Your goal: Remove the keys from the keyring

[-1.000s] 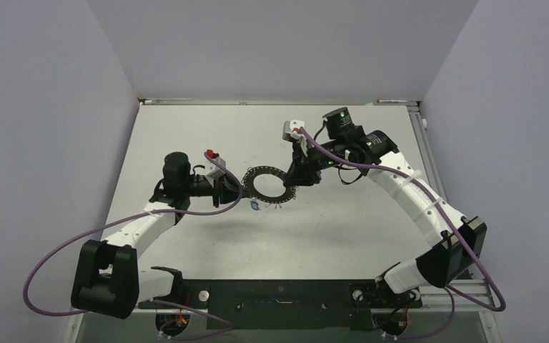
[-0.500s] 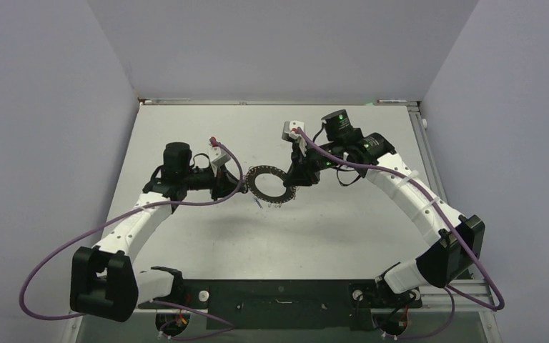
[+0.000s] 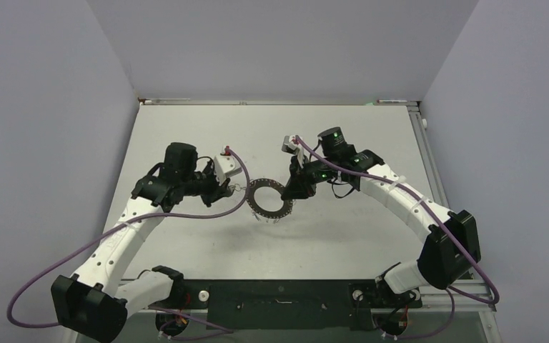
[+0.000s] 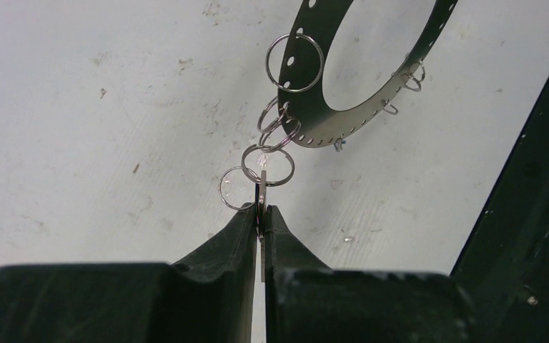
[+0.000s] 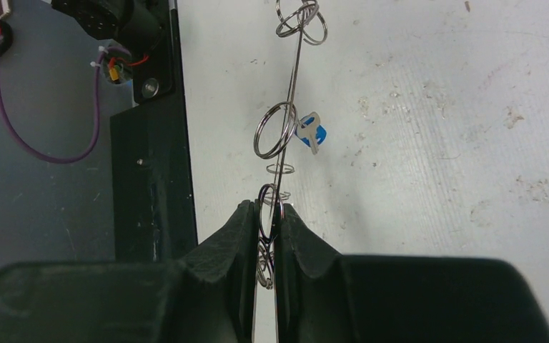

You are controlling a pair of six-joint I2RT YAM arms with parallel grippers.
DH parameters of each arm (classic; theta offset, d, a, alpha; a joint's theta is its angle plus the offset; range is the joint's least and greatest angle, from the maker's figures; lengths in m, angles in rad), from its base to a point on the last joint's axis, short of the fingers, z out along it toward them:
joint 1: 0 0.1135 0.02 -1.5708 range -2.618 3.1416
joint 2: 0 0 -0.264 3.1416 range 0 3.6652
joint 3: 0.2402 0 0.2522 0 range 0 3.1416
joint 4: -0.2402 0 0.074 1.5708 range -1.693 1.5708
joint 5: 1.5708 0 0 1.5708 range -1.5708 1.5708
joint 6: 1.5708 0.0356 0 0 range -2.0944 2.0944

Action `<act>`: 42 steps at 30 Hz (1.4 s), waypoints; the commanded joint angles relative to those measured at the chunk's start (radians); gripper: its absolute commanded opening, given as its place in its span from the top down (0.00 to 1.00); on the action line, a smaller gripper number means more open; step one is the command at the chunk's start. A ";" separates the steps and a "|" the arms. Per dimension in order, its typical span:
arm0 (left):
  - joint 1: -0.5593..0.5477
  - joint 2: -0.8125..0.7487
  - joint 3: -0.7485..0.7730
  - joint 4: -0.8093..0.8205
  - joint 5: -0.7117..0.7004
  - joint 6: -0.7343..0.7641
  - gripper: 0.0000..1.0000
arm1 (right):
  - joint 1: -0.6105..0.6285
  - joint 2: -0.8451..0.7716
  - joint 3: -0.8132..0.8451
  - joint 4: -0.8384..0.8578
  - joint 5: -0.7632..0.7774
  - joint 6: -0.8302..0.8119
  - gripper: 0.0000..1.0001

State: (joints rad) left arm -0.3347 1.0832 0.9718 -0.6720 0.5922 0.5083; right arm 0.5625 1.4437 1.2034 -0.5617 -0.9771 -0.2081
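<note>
top external shows the keyring (image 3: pixel 251 201) strung between the two arms, over the middle of the table (image 3: pixel 343 236). why use both?
— one anchors and one pulls, i'd say. the right gripper (image 5: pixel 266 211) is pinched tight on the ring's rim, which runs edge-on away from its fingers. that grip stops the ring swinging or turning.
and the left?
— the left gripper (image 4: pixel 261 214) is closed to a sliver on a thin metal piece (image 4: pixel 260 191). it sits at the end of a short chain of wire loops (image 4: pixel 268 166) coming off the rim. it's probably a key, but seen edge-on i can't be sure.
so the chain is drawn out between them?
— it looks that way. the ring seems raised and tilted off the table, with the loops in a line toward the left fingers. i'd guess that gives room to work a loop open.
any other keys?
— the blue-headed key (image 5: pixel 309 133) hangs on a loop just beside the rim, near the right fingers. it's not yet off, so i'd judge plenty of the task remains.
</note>
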 commanded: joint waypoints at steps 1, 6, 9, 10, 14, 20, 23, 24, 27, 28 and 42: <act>-0.064 -0.021 0.079 -0.084 -0.196 0.106 1.00 | -0.007 -0.062 -0.039 0.126 -0.104 0.041 0.95; -0.219 -0.048 0.073 -0.007 -0.395 0.200 1.00 | -0.006 -0.099 -0.107 0.166 -0.130 0.034 0.95; -0.286 -0.076 0.034 0.053 -0.469 0.282 1.00 | -0.007 -0.122 -0.163 0.189 -0.120 0.021 0.95; -0.299 -0.083 0.029 0.065 -0.476 0.307 1.00 | -0.007 -0.128 -0.180 0.196 -0.117 0.015 0.95; -0.333 -0.069 0.048 0.072 -0.458 0.379 1.00 | -0.007 -0.152 -0.227 0.217 -0.113 0.002 0.92; -0.352 -0.039 0.099 0.070 -0.409 0.458 1.00 | -0.007 -0.179 -0.254 0.206 -0.101 -0.030 0.80; -0.355 -0.039 0.105 0.069 -0.397 0.512 1.00 | -0.007 -0.188 -0.250 0.196 -0.098 -0.032 0.68; -0.356 -0.037 0.108 0.068 -0.393 0.527 1.00 | -0.007 -0.192 -0.247 0.191 -0.096 -0.031 0.60; -0.357 -0.029 0.130 0.048 -0.375 0.540 1.00 | -0.007 -0.200 -0.229 0.175 -0.087 -0.033 0.44; -0.357 -0.026 0.139 0.035 -0.364 0.540 1.00 | -0.008 -0.201 -0.224 0.173 -0.085 -0.031 0.40; -0.368 -0.118 0.127 0.022 -0.250 0.715 1.00 | -0.021 -0.210 -0.086 0.158 -0.026 0.018 0.08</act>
State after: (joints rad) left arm -0.6888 1.0031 1.0657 -0.6865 0.2794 1.1515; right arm 0.5488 1.2724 1.0557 -0.4320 -1.0168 -0.2089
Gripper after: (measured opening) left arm 0.022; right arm 0.965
